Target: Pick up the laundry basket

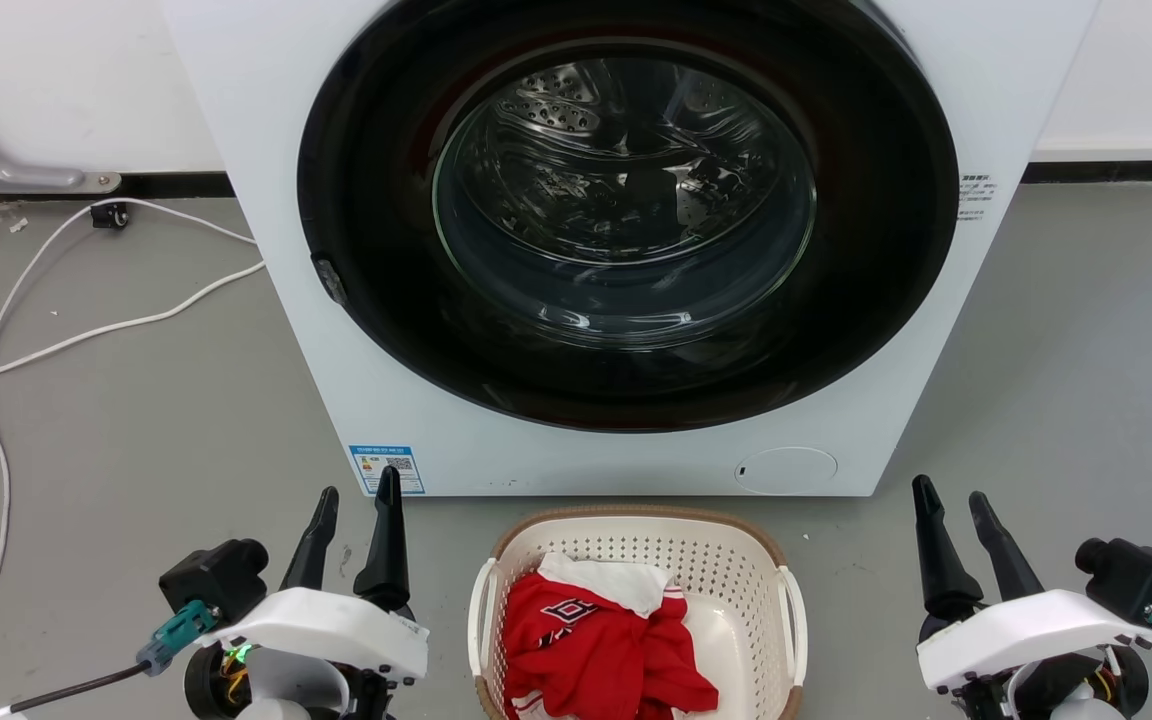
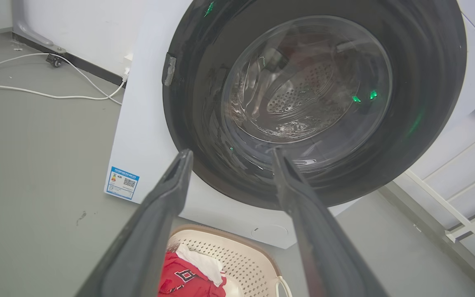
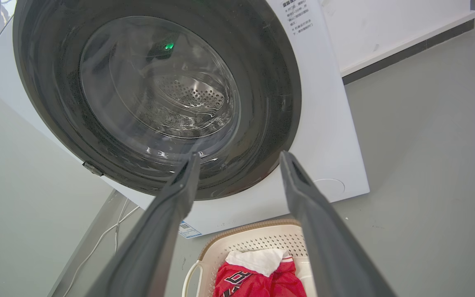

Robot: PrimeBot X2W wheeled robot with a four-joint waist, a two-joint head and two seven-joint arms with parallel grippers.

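The laundry basket [image 1: 736,580] is cream-white with a brown rim and white side handles. It stands on the grey floor just in front of the washing machine, holding red and white clothes [image 1: 601,640]. My left gripper [image 1: 358,495] is open to the basket's left, apart from it. On the basket's right my right gripper [image 1: 954,495] is open too, also clear of it. The left wrist view has the basket [image 2: 237,255] low between the fingers. In the right wrist view the basket [image 3: 258,239] lies at the bottom centre.
A white front-loading washing machine [image 1: 626,240] with a dark round door stands right behind the basket. White cables [image 1: 86,330] trail over the floor at the left. A white rack [image 2: 456,198] stands beside the machine.
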